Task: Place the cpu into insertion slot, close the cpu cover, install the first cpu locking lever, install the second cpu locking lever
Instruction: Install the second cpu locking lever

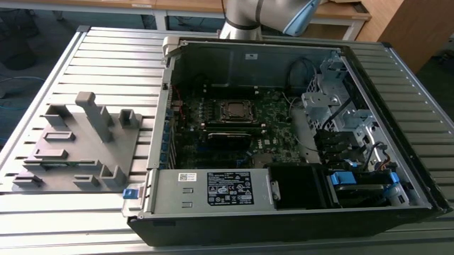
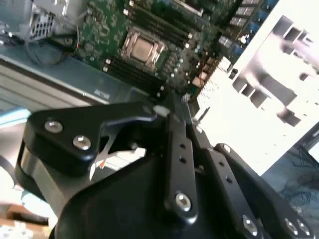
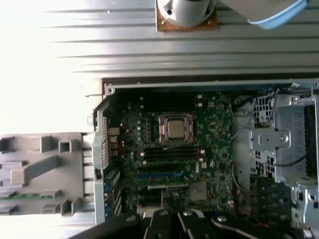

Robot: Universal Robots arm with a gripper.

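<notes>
The cpu (image 3: 175,129) is seen lying flat in the insertion slot (image 3: 158,130) on the motherboard (image 1: 273,118), framed by the silvery cpu cover (image 2: 127,41). The board is housed in an open computer case (image 1: 284,223) laid on its side on the bench (image 1: 106,53). A grey fixture tray (image 1: 78,138) sits beside the case. The fingers of the gripper (image 2: 172,112) are closed together.

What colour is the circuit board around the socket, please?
Dark green circuit board, clearest in the first wrist view.
</notes>
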